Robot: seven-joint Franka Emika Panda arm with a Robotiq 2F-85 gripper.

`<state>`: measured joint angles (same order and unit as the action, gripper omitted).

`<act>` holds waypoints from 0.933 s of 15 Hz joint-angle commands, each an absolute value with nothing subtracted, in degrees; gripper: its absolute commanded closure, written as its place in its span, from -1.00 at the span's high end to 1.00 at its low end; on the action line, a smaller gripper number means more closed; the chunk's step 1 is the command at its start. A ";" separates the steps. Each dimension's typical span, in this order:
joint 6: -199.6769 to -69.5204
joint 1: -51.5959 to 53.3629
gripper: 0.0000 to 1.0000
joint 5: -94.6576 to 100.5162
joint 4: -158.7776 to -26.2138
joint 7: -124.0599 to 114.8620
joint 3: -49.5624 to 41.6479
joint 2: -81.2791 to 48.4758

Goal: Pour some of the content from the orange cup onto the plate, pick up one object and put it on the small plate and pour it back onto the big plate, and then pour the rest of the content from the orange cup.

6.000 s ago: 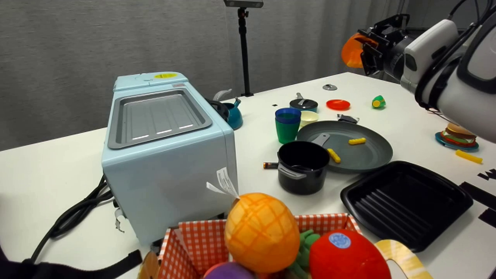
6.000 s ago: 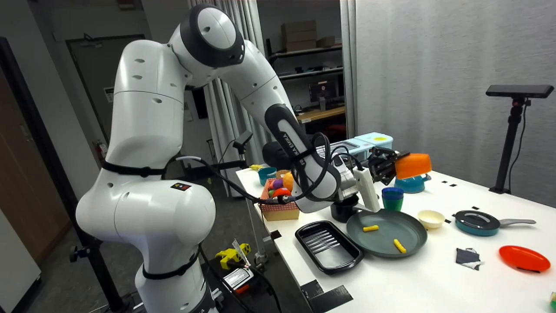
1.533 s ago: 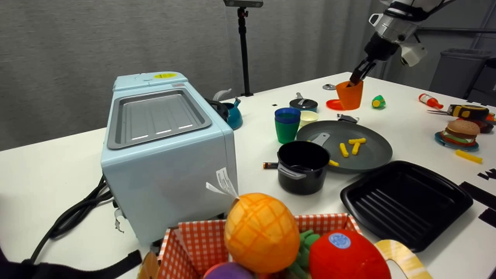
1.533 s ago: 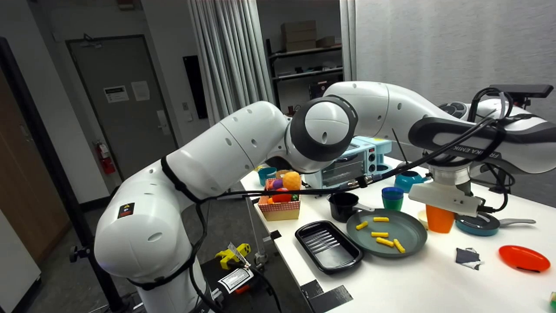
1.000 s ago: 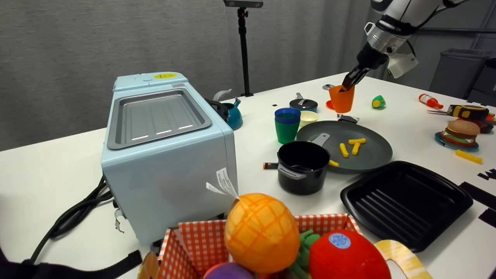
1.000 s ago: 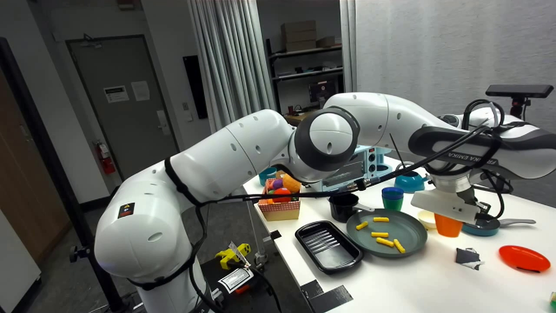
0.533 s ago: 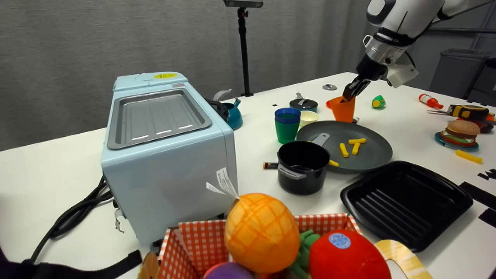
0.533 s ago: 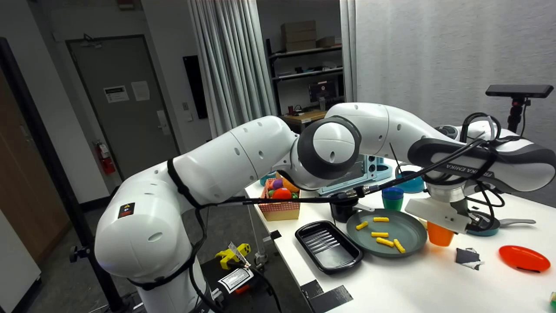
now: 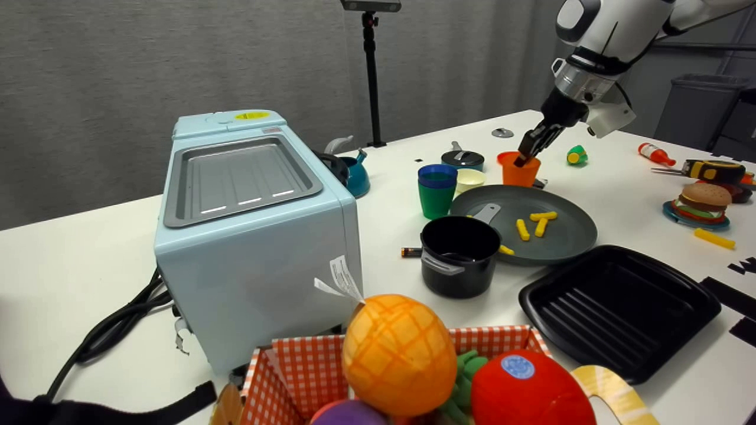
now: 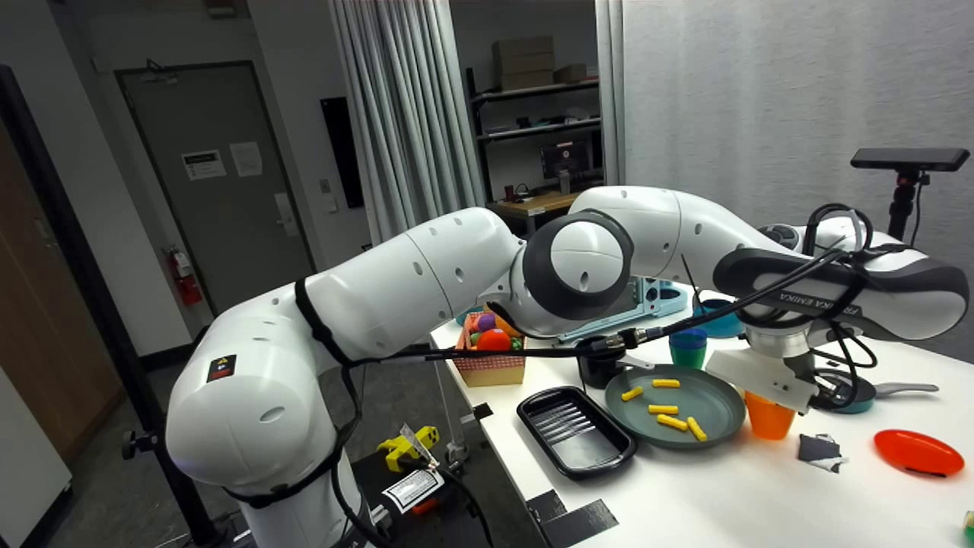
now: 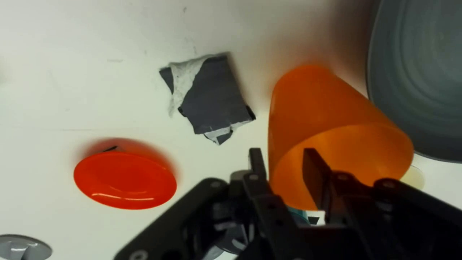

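A plain, bright orange cup (image 9: 522, 176), wider at the mouth, stands upright on the white bench (image 10: 708, 502); in an exterior view it is well in from the far corner. The gripper (image 11: 283, 159) slants down to its rim, jaws parted astride one wall, one inside the cup and one outside; there is room to spare, so the wall appears ungripped. The gripper hides part of the cup's inside. The white arm (image 10: 582, 259) leans in over the robot-side edge, low across the bench, its wrist bent down. Just beside the cup lies the big plate (image 10: 709, 400), wide and dark grey, bearing five yellow sticks (image 10: 673, 422); whether cup and plate touch, I cannot tell. The small plate (image 9: 472, 179), red, sits between it and the curtain-side edge. A black ridged tray (image 10: 590, 450) and a red-checked basket (image 10: 491, 375) stand along the robot-side edge. Beyond the curtain-side edge hangs a grey curtain (image 9: 236, 59); past the arm, in an exterior view, is a dark door (image 10: 228, 221).
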<state>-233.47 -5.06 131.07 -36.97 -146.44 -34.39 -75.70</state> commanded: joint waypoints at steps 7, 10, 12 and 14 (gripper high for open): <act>-235.59 -6.61 1.00 130.21 -32.79 -148.34 -35.08 -75.42; -236.58 -7.25 1.00 129.96 -33.07 -147.73 -34.57 -73.61; -237.14 -7.77 1.00 129.44 -33.29 -146.80 -34.02 -72.10; -237.83 -8.16 1.00 128.92 -33.54 -145.86 -33.50 -70.62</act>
<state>-235.30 -6.60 130.13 -35.34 -146.39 -34.30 -72.09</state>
